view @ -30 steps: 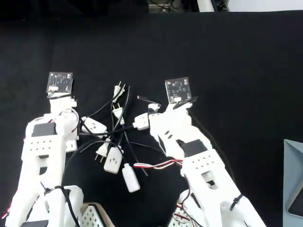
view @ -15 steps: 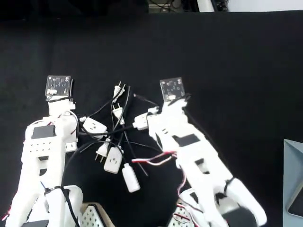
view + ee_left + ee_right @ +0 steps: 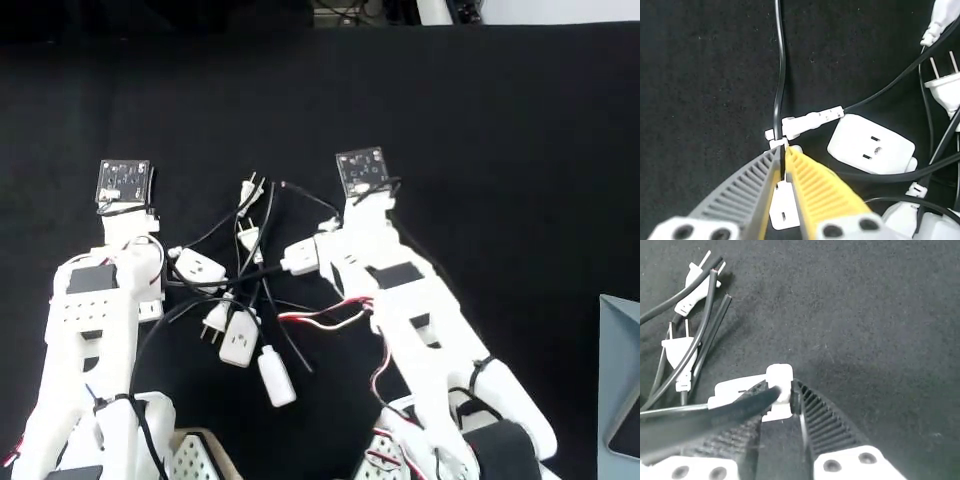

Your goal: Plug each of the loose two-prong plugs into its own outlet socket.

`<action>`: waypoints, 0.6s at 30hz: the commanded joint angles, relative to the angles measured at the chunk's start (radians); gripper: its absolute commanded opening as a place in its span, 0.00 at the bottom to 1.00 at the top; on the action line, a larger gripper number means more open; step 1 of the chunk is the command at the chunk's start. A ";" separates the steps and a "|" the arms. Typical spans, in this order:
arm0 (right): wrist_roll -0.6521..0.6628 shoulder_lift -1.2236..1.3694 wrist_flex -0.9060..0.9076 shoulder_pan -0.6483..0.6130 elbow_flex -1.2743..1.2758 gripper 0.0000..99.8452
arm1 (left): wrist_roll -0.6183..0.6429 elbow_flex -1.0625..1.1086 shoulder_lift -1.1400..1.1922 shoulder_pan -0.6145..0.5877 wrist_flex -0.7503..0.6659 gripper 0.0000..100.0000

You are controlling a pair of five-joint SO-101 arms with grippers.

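The left gripper [image 3: 784, 156] is closed on a black cable [image 3: 779, 75], which is pinched between the grey finger [image 3: 747, 185] and the yellow finger [image 3: 815, 185] just short of their tips. Just past those tips a white sleeve [image 3: 807, 121] is moulded onto the cable. Faint raised marks are seen on it, but they are too small to be read. A white socket [image 3: 782, 212] lies under the fingers, and a slot is seen in its face. Beside the yellow finger, near its tip, a white socket [image 3: 871, 145] is found face up: a rounded block with short slots in its face. Farther out on that side a white plug [image 3: 946, 90] is seen with two bare metal prongs. The right gripper [image 3: 786, 390] is closed on a white block [image 3: 779, 379], which is clamped at the fingertips. Ahead of it and off to one side, a flat plug [image 3: 679, 354] and a slim plug [image 3: 696, 280] are laid on the black cloth [image 3: 865, 315], each white with two prongs, and black cables are draped across both. In the high view, another socket [image 3: 238, 345] is seen between the two arms, nearer their bases than either gripper, with a third plug [image 3: 213, 322] just beside it.
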 commanded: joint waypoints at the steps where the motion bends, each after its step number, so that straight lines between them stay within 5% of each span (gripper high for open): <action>1: 0.008 -0.084 0.107 0.009 -0.079 0.01 | 0.000 -0.005 -0.014 -0.008 -0.018 0.03; 18: 0.009 0.010 0.068 -0.032 -0.077 0.01 | 0.000 0.033 -0.023 -0.008 -0.069 0.03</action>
